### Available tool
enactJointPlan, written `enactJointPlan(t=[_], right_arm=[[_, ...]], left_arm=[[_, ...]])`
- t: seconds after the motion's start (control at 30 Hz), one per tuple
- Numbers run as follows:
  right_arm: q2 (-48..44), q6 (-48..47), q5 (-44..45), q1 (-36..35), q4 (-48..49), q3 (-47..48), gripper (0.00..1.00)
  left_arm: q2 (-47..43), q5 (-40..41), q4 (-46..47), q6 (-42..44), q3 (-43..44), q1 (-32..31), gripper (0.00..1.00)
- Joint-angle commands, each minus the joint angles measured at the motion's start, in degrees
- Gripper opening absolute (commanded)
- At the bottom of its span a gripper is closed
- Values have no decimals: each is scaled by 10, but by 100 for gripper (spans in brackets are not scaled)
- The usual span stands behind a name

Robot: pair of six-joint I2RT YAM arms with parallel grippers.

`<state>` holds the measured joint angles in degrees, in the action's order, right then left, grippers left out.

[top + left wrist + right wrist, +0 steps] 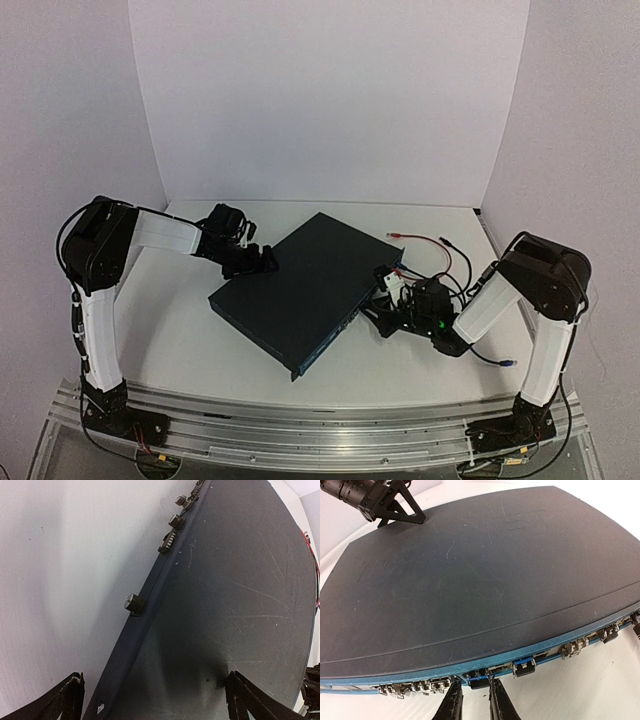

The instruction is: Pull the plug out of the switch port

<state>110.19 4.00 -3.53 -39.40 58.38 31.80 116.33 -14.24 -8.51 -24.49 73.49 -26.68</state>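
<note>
A white tabletop (180, 340) with two robot arms fixed at its near edge. A switch (300, 295), a large flat dark box, lies flat in the middle, turned at a slant. Its thin blue edge with the row of sockets (415, 686) faces near and right.

The right claw (474, 682) is at this blue edge, its two dark fingers (452, 702) only narrowly parted. Their tips sit on either side of a small black plug (481, 683) seated in a socket. The right tip seems to touch the plug and the left stands just off it, though the close view makes this hard to be sure of. Three more dark plugs (524, 668) sit in sockets further along the same edge.

At the far left edge of the box is the left claw (262, 260), spread wide and holding nothing. One finger is over the tabletop and the other over the lid. Small round metal studs (132, 601) stick out of that far edge.

Beyond and to the right of the box, loose red (420, 240) and black cables lie on the tabletop
</note>
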Motion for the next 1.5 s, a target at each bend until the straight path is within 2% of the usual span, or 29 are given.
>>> enactJointPlan(t=[0.0,0.07,0.1,0.2,0.23,0.33,0.43,0.7,0.77,1.0,1.47], right_arm=[[-18,24,-3,1,37,-14,18],[-36,30,10,1,33,-25,21],[-48,38,18,1,26,-30,27],[-89,77,42,1,-29,-30,64],[-106,97,55,1,-61,-25,73],[-144,127,52,1,-163,0,83],[-179,171,64,2,-286,39,88],[-192,274,113,2,-712,211,87],[-186,291,99,2,-760,229,86],[-150,327,45,3,-767,249,82],[-95,324,17,3,-758,303,81]], left_arm=[[10,16,-22,-1,9,-2,98],[8,15,-21,-1,8,-2,98],[7,15,-21,-1,8,-2,98],[6,14,-19,-1,9,-2,98],[5,14,-17,-1,9,-2,98],[4,11,-16,-1,10,-2,98],[4,8,-15,-2,10,-2,98],[1,2,-11,2,8,-2,98],[1,-2,-8,2,7,-2,98],[6,-12,-6,4,15,-2,98],[8,-16,-3,2,15,-3,98]])
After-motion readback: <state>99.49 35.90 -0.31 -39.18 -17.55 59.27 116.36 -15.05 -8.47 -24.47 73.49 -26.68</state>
